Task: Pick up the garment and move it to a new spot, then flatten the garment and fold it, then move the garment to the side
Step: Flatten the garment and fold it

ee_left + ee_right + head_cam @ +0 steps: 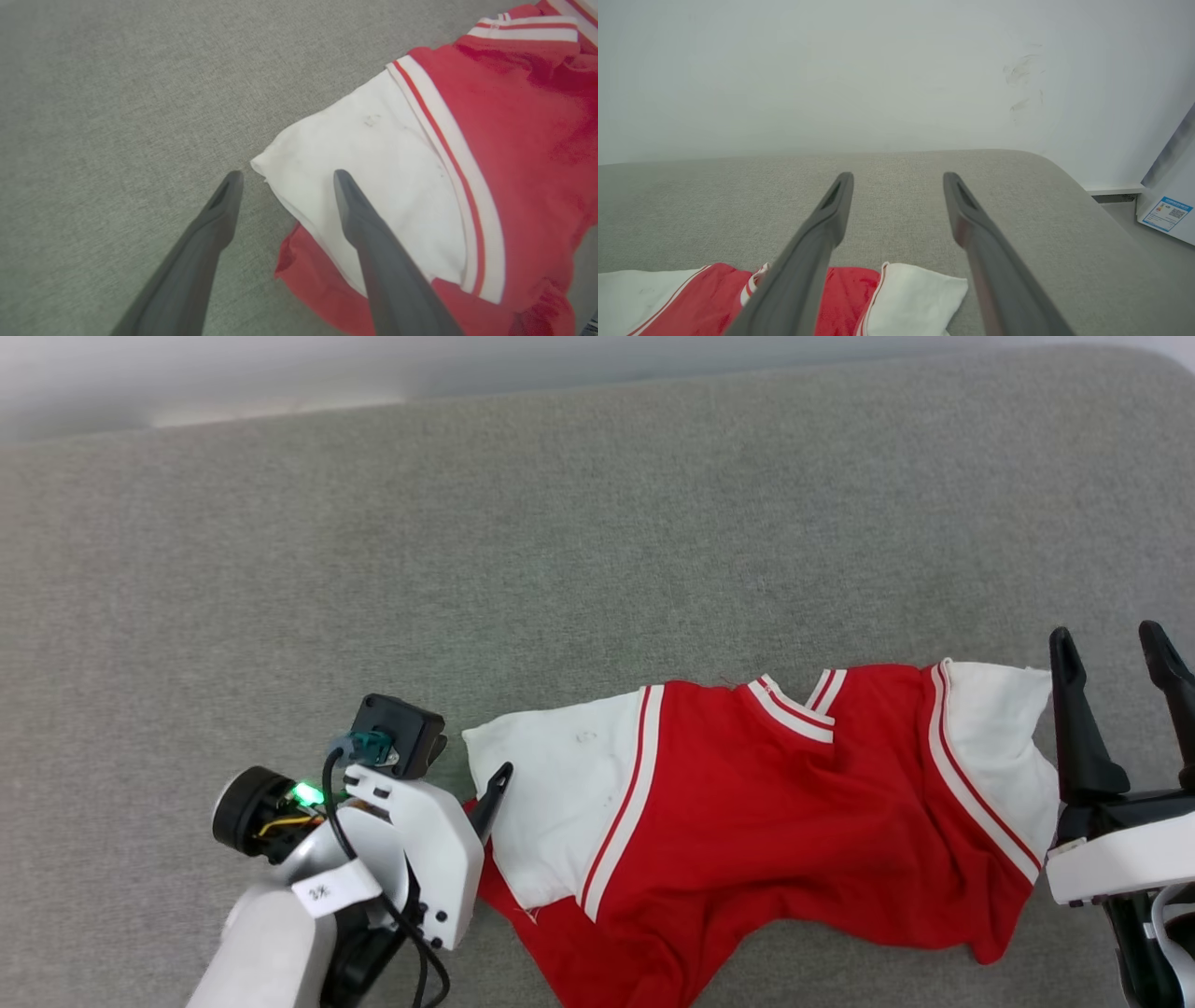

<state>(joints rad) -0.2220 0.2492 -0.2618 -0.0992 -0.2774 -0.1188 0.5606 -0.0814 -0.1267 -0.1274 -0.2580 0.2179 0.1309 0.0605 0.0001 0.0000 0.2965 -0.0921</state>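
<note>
A: Step in hand?
B: Flattening, it's judged. The garment [747, 803] is laid crumpled on the near part of the grey cushion [560, 523].
A: Fingers?
B: Both pairs are spread wide apart, nothing gripped. L gripper [287, 173] is set at one sleeve end, R gripper [1106, 633] beside the other.
A: Next?
B: Sleeve edges to be pinched & pulled taut, prob.
A: Room?
B: White wall [831, 70] behind.

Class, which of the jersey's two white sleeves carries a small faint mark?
The sleeve on the robot's left, beside the left gripper: a faint grey mark shows on it; the right sleeve looks plain.
</note>
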